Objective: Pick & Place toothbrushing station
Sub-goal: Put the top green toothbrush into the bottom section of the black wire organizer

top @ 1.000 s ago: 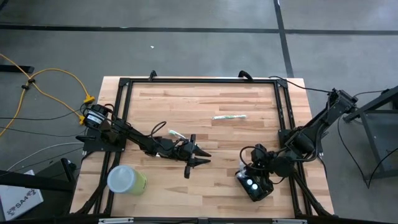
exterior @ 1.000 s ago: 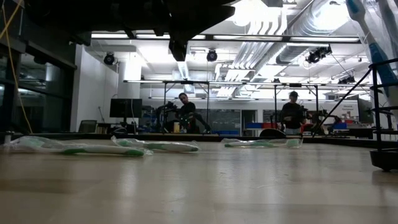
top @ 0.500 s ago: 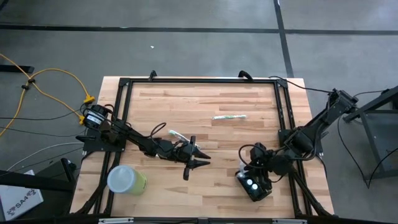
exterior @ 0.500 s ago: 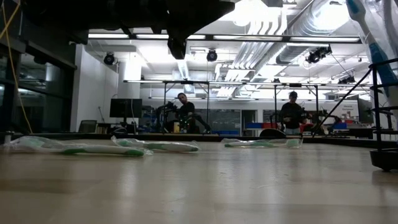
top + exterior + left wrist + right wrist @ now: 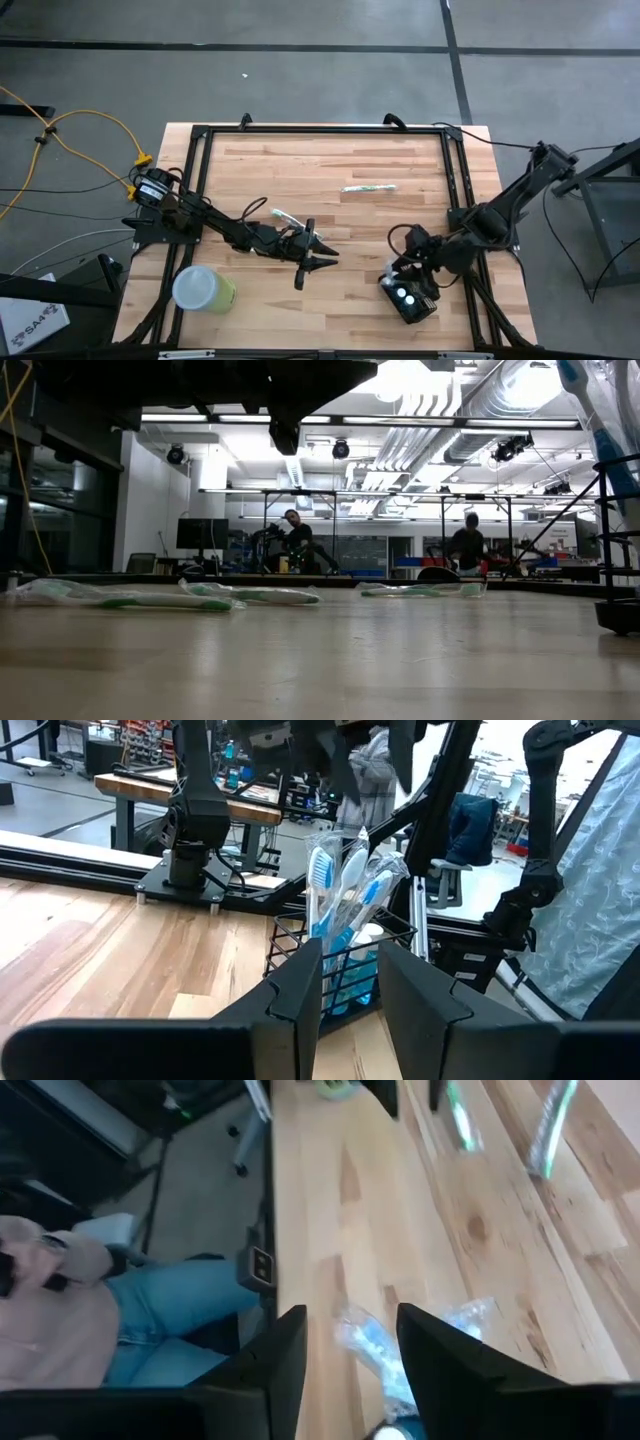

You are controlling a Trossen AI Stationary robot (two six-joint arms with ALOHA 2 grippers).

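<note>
From above, we see a wooden table [image 5: 320, 200] inside a black frame. At its near left edge stands a lime-green cup [image 5: 205, 288]. Just right of it the left gripper [image 5: 318, 258] hovers over the table's middle, its fingers parted with nothing between them; its wrist view confirms the gap and looks across at the toothbrushing station [image 5: 340, 960]. One wrapped toothbrush [image 5: 285, 216] lies just beside that arm, another [image 5: 369, 187] farther back. Near the right front corner sits the station [image 5: 408, 298], a black mesh box. The right gripper [image 5: 415, 268] is just above it, fingers apart and holding nothing, wrapped brush heads [image 5: 385, 1350] showing beyond them. Only the right wrist view catches a seated person [image 5: 90, 1310] beside the table.
</note>
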